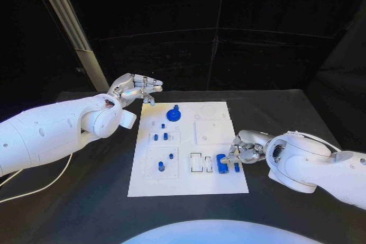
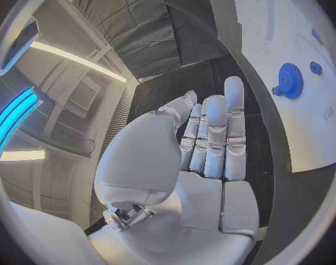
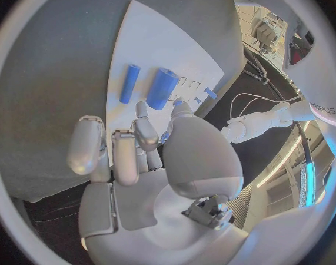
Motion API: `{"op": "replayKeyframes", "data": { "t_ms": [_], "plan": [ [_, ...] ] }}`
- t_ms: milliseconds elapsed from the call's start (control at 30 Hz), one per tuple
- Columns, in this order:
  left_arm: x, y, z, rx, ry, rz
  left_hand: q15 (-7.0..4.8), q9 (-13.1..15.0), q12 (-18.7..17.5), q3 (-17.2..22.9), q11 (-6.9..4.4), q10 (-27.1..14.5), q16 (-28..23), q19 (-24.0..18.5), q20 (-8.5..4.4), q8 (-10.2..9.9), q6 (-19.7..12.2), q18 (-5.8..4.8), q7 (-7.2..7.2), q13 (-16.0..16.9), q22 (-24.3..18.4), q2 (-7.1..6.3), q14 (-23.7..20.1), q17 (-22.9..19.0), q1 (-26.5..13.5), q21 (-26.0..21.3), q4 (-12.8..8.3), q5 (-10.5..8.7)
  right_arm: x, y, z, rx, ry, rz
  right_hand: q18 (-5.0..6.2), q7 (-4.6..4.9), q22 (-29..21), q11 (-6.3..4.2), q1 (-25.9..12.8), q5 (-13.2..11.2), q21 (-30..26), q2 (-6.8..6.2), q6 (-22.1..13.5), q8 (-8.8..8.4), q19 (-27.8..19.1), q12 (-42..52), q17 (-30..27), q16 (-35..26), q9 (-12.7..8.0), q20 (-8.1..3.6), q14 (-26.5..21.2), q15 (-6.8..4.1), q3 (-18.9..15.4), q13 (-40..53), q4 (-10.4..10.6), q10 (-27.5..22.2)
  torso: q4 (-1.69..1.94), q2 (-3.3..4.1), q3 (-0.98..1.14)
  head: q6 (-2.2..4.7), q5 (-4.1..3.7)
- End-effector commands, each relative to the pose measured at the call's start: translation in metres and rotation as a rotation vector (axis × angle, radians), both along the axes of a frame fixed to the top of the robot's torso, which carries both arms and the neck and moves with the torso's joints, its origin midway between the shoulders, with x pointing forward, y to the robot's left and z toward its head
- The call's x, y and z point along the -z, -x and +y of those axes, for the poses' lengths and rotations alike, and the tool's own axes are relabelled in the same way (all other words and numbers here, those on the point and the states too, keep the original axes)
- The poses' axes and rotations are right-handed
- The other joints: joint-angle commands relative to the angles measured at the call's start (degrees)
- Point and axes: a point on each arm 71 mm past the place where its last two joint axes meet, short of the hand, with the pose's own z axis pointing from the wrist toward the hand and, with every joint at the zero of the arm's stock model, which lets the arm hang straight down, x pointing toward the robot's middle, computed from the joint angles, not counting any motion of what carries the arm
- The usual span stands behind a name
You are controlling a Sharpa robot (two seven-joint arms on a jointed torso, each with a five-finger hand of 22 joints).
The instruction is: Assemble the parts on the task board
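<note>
Board: we see the task board [image 1: 217, 186] mid-worktop [image 1: 91, 212], small blue parts [image 1: 160, 165] seated left.
Left: thick cylinder [image 1: 221, 163] and thin cylinder [image 1: 236, 166] lie loose, near-right.
Hands: right hand [image 1: 243, 151] beside them, fingers curled, holding nothing; left hand [image 1: 137, 89] part open, far-left.

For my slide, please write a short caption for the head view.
Right hand beside blue cylinders on the white task board; left hand raised, part open, off the board.
</note>
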Motion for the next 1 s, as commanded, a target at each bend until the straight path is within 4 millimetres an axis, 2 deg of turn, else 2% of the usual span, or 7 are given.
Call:
{"op": "replayKeyframes", "data": {
  "t_ms": [33, 167, 333, 467, 700, 800, 1000],
  "plan": [
    [-0.001, 0.000, -0.001, 0.010, 0.007, -0.003, -0.12, -0.03, 0.41, 0.53, 0.00, -0.22, -0.33, -0.11, 0.30, 0.20, -0.37, 0.31, 0.07, -0.09, -0.11, 0.06, -0.30, 0.00, -0.06, -0.15, 0.03, 0.13, 0.003, 0.000, 0.003, -0.015, 0.028, -0.001, -0.62, 0.07, 0.00, 0.25, -0.51, -0.23, 0.32, 0.00, -0.37, 0.27, 0.49, 0.26, 1.69, 0.19, 0.08, 0.07, 3.65, 0.37, -0.30, 0.11, -0.03, 0.03, -0.25, -0.08, 0.09, -0.13, 0.00],
    [-0.001, 0.000, -0.001, 0.009, 0.006, -0.003, -0.13, -0.02, 0.43, 0.65, -0.01, -0.24, -0.33, -0.10, 0.29, 0.22, -0.39, 0.32, 0.07, -0.10, -0.13, 0.10, -0.32, -0.01, 0.06, -0.17, -0.05, 0.15, 0.009, 0.001, 0.005, -0.027, 0.036, 0.017, -0.62, 0.07, 0.00, 0.25, -0.51, -0.23, 0.32, 0.00, -0.37, 0.27, 0.49, 0.37, 1.74, 0.22, 0.09, 0.07, 3.66, 0.37, -0.30, 0.25, -0.04, 0.10, -0.20, -0.11, 0.04, -0.24, -0.02],
    [-0.001, 0.000, 0.000, 0.007, 0.006, -0.002, -0.14, -0.02, 0.45, 0.71, -0.01, -0.25, -0.36, -0.09, 0.29, 0.23, -0.39, 0.32, 0.07, -0.10, -0.13, 0.13, -0.35, -0.08, 0.11, -0.19, -0.08, 0.15, 0.018, 0.002, 0.012, -0.042, 0.038, 0.039, -0.65, 0.04, 0.22, 0.23, -0.05, 0.08, 0.46, 0.38, -0.44, 0.70, 0.49, 0.46, 1.89, 0.32, 0.21, 0.09, 3.67, 0.37, -0.13, 0.54, -0.20, 0.13, -0.15, -0.04, 0.08, 0.03, 0.12],
    [-0.001, 0.000, 0.000, 0.008, 0.006, -0.002, -0.14, -0.02, 0.46, 0.76, -0.01, -0.25, -0.37, -0.09, 0.29, 0.24, -0.40, 0.32, 0.07, -0.11, -0.14, 0.14, -0.36, -0.10, 0.15, -0.19, -0.11, 0.16, 0.024, 0.003, 0.020, -0.055, 0.038, 0.051, -0.64, 0.02, 0.30, 0.21, 0.93, 0.51, 0.53, 0.74, -0.66, 1.19, 0.41, 0.45, 1.92, 0.35, 0.34, 0.11, 3.65, 0.37, -0.03, 0.81, -0.36, 0.09, -0.08, -0.02, 0.01, 0.00, 0.16],
    [-0.001, 0.000, 0.001, 0.005, 0.005, -0.001, -0.14, -0.02, 0.47, 0.81, -0.02, -0.26, -0.35, -0.08, 0.29, 0.25, -0.40, 0.33, 0.07, -0.11, -0.15, 0.17, -0.35, -0.07, 0.19, -0.20, -0.14, 0.16, 0.028, 0.002, 0.023, -0.056, 0.059, 0.046, -0.67, -0.03, 0.66, 0.17, 5.19, 1.52, 0.79, 1.56, -1.26, 2.48, 0.30, 0.29, 2.14, 0.49, 0.68, 0.10, 3.65, 0.33, 0.17, 1.48, -1.38, 0.05, -0.18, -0.03, -0.02, -0.02, 0.14],
    [-0.001, 0.000, 0.001, 0.005, 0.005, -0.001, -0.14, -0.02, 0.48, 0.83, -0.02, -0.26, -0.34, -0.08, 0.29, 0.26, -0.40, 0.33, 0.07, -0.11, -0.15, 0.17, -0.35, -0.06, 0.21, -0.21, -0.14, 0.16, 0.029, 0.001, 0.022, -0.041, 0.064, 0.036, -0.67, -0.02, 0.75, 0.14, 6.73, 3.59, 0.85, 2.10, -1.44, 2.92, 0.26, 0.17, 2.20, 0.52, 0.78, 0.09, 3.65, 0.31, 0.33, 1.68, -1.84, 0.04, -0.24, 0.00, -0.01, 0.01, 0.12],
    [-0.001, 0.000, 0.002, 0.004, 0.004, 0.000, -0.14, -0.02, 0.48, 0.83, -0.02, -0.26, -0.34, -0.08, 0.29, 0.26, -0.40, 0.33, 0.07, -0.11, -0.15, 0.17, -0.35, -0.06, 0.21, -0.21, -0.14, 0.16, 0.025, 0.003, 0.017, 0.015, 0.020, 0.025, -0.73, -0.16, 1.20, -0.07, 10.57, 11.94, 1.13, 3.70, -1.25, 3.92, 0.34, 0.08, 2.58, 0.74, 1.05, -0.06, 3.70, 0.14, 1.36, 2.39, -3.38, 0.28, -0.18, -0.04, 0.02, -0.01, -0.05]
  ]
}}
